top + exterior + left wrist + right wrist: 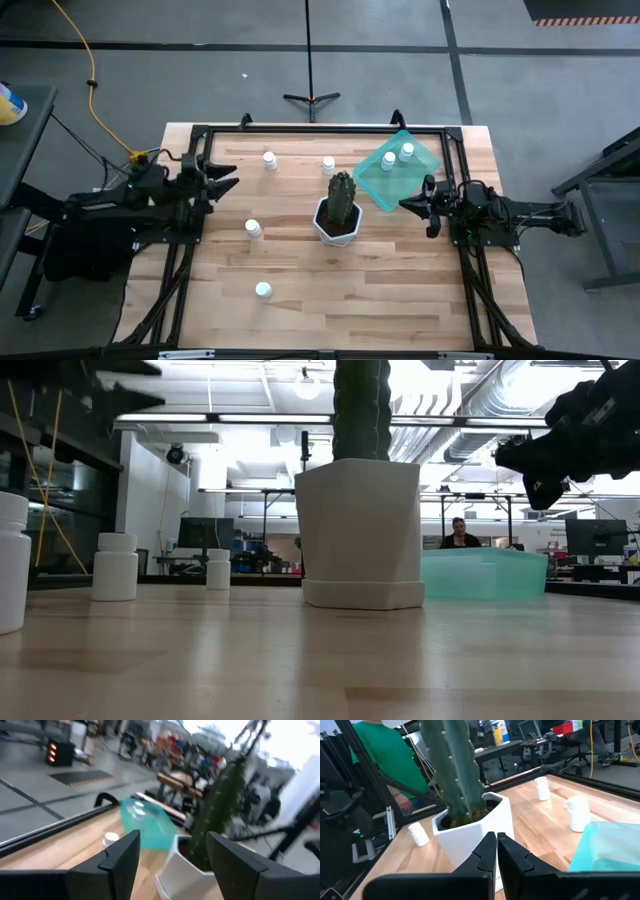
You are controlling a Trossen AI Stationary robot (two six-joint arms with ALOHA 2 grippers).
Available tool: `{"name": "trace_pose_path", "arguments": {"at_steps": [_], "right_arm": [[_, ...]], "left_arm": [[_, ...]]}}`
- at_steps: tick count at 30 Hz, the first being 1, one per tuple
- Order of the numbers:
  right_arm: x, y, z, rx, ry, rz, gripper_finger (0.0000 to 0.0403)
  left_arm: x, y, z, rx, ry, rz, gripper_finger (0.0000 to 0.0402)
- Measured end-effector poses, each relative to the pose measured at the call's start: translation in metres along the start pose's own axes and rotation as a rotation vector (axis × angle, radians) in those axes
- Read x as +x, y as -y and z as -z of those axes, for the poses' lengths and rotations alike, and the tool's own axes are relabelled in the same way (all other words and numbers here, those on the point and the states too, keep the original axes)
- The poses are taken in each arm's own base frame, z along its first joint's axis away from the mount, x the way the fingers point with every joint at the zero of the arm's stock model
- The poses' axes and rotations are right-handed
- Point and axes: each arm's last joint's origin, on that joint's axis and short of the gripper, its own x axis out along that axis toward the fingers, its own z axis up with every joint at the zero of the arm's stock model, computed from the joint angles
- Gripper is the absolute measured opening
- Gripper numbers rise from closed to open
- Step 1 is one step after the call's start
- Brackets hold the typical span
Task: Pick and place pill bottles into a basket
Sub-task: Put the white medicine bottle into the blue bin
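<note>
Left jaws point(172, 852) open, right jaws point(496, 851) closed empty; bottles point(253, 228) show no readable label.

A tall green ribbed cactus point(341, 193) stands upright in a white faceted pot point(337, 226) mid-way across the pale wooden plank table point(370, 290). Beyond the table, a person in a green shirt point(382, 755) stands by black framing.
</note>
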Motion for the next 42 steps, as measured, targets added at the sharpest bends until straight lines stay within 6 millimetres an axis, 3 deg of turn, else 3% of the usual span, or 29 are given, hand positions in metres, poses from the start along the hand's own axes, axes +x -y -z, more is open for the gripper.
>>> {"name": "trace_pose_path", "arguments": {"at_steps": [8,14,20,31,42], "right_arm": [[0.000,0.000,0.000,-0.003,-0.002,0.000,0.0001],[0.000,0.000,0.000,-0.003,-0.003,0.000,0.0001],[0.000,0.000,0.000,-0.003,-0.004,0.000,0.0002],[0.002,0.001,0.004,-0.004,-0.042,0.012,0.0003],[0.005,0.002,0.007,-0.005,-0.082,0.027,0.0002]], "left_arm": [[0.021,0.032,-0.053,0.157,-0.314,0.073,0.0232],[0.042,0.044,-0.066,0.255,-0.581,0.056,0.0229],[0.063,0.044,-0.048,0.273,-0.855,0.004,0.0258],[0.107,0.042,-0.006,0.260,-1.153,-0.022,0.0362],[0.133,0.043,0.035,0.305,-1.411,-0.016,0.0361]]}}
